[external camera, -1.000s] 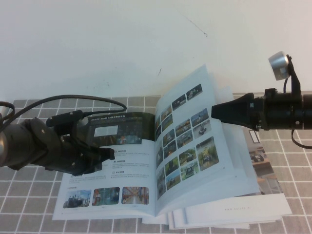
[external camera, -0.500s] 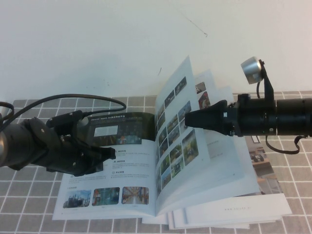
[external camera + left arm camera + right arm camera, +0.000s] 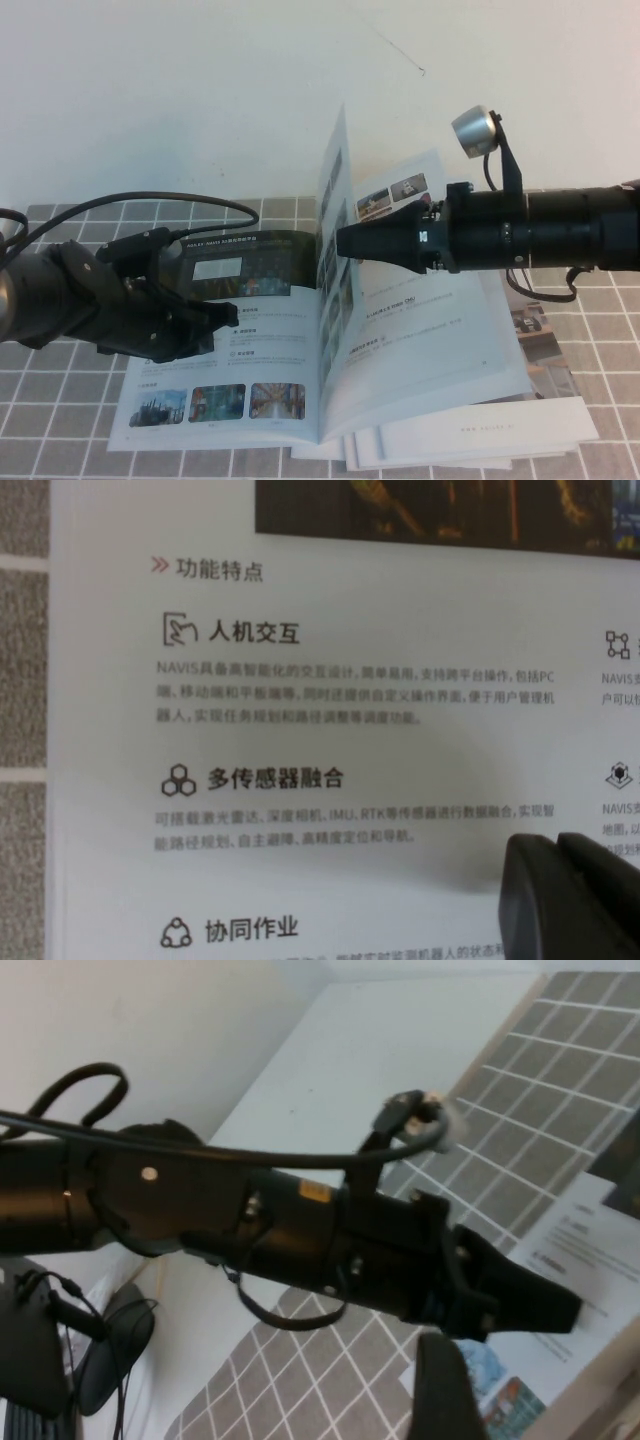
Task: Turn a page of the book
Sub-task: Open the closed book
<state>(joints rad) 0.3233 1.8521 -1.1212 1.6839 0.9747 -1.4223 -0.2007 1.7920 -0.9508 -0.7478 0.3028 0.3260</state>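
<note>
The book (image 3: 250,400) lies open on the grey tiled mat. Its photo-grid page (image 3: 333,190) stands nearly upright above the spine, seen almost edge-on. My right gripper (image 3: 342,241) is open, and its pointed tip touches that page from the right at mid-height. My left gripper (image 3: 228,316) is shut and rests on the left-hand text page, below the dark banner. In the left wrist view its fingers (image 3: 545,890) lie together on the printed page (image 3: 300,700). The right wrist view shows the left gripper (image 3: 565,1310) over the page and one of my own fingers (image 3: 440,1390).
Plainer white booklets (image 3: 540,425) lie stacked under the book at the right. The tiled mat (image 3: 60,400) ends at a white surface (image 3: 200,100) behind. A black cable (image 3: 150,199) loops over the left arm.
My right gripper has moved left, pushing the photo-grid page from leaning right to nearly upright. A page with few photos above text lines now shows beneath. The left arm has not moved.
</note>
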